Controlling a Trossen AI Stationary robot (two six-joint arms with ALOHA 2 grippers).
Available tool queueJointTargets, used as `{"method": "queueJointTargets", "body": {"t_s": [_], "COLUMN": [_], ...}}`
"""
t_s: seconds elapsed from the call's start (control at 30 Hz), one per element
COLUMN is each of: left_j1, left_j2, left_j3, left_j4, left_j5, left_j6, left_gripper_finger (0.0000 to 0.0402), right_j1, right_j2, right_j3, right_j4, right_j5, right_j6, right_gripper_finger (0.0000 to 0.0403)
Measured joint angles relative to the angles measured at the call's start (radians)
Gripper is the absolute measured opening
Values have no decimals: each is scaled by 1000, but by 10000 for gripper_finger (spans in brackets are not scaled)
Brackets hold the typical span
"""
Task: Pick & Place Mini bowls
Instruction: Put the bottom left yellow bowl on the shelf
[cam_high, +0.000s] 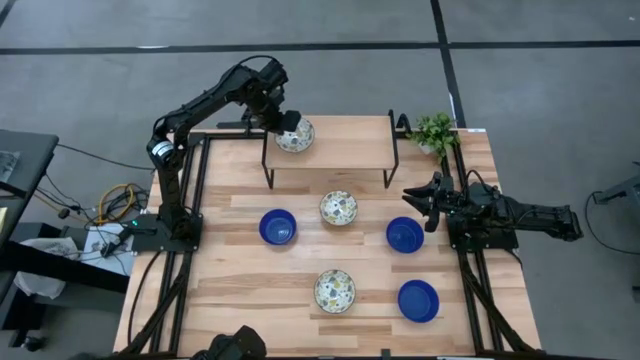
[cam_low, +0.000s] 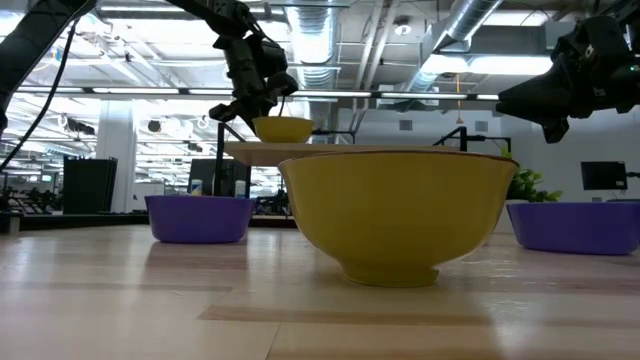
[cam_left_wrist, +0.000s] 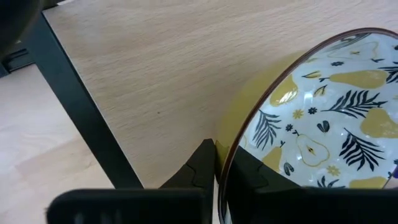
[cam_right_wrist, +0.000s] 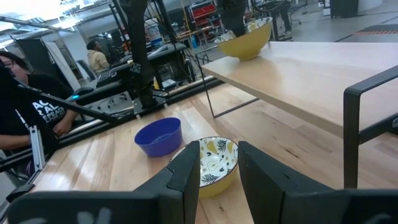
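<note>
Left pincer (cam_high: 290, 122) up on the raised wooden shelf (cam_high: 350, 140) at the far side of the surface, clamped tight on the rim of a patterned bowl (cam_high: 296, 136) sitting near the shelf's left end. Wrist view makes it clear: one finger (cam_left_wrist: 202, 168) outside the yellow wall, the other inside against the white pear-and-leaf print. Bowl flat on the shelf top, not lifted as far as can be told.

Right pincer (cam_high: 422, 203) hovering off the right edge of the wooden surface (cam_high: 230, 300), fingers (cam_right_wrist: 186, 171) parted only a little, nothing between them. Pointed toward the middle, above the surface.

Five more bowls down on the surface. Second patterned bowl (cam_high: 339, 208) in the middle, just in front of the shelf. Third patterned bowl (cam_high: 334, 290) nearer, more or less straight below it in the overhead view; fills the middle of the low view as a big yellow bowl. Blue bowl (cam_high: 277, 227) left of centre. Another blue bowl (cam_high: 404, 234) right of centre, close under the right pincer. Last blue bowl (cam_high: 418, 300) at the near right.

Small green potted plant (cam_high: 435, 130) at the far right corner, beside the shelf's right leg.
</note>
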Motion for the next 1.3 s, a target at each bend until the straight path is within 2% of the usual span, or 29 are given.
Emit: {"method": "queueJointTargets", "body": {"t_s": [0.2, 1.03, 1.13, 1.3], "left_j1": [0, 0, 0, 0], "left_j2": [-2, -2, -2, -2], "left_j3": [0, 0, 0, 0], "left_j4": [2, 2, 1, 1], "left_j5": [-27, -22, -22, -20], "left_j6": [0, 61, 68, 79], "left_gripper_finger": [31, 38, 51, 96], "right_j1": [0, 0, 0, 0], "right_j2": [0, 0, 0, 0], "right_j3": [0, 0, 0, 0], "right_j4": [0, 0, 0, 0], "right_j5": [0, 0, 0, 0], "right_j6": [0, 0, 0, 0], "right_gripper_finger": [98, 98, 98, 98]}}
